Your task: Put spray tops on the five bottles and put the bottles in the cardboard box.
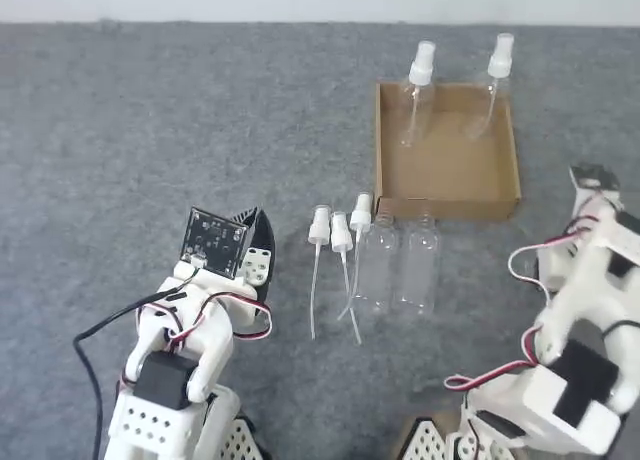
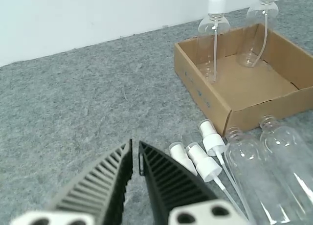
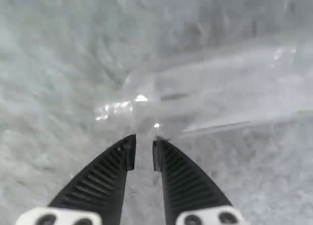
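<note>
The cardboard box (image 1: 398, 150) holds two upright clear bottles with spray tops (image 1: 415, 100) (image 1: 490, 90) against its far wall. In front of the box lie two uncapped bottles (image 1: 375, 265) (image 1: 418, 268) and three loose spray tops (image 1: 318, 228) (image 1: 341, 235) (image 1: 361, 212). My left gripper (image 1: 255, 228) (image 2: 135, 143) is shut and empty, left of the spray tops (image 2: 203, 162). My right gripper (image 3: 144, 139) stands narrowly open just short of a blurred clear bottle (image 3: 205, 100) lying on the mat, with nothing between its fingers.
Grey felt mat (image 1: 150, 130) covers the table, with free room on the left and far side. The right arm (image 1: 590, 280) stands by the box's right front corner. A white wall (image 2: 73, 19) runs behind the mat.
</note>
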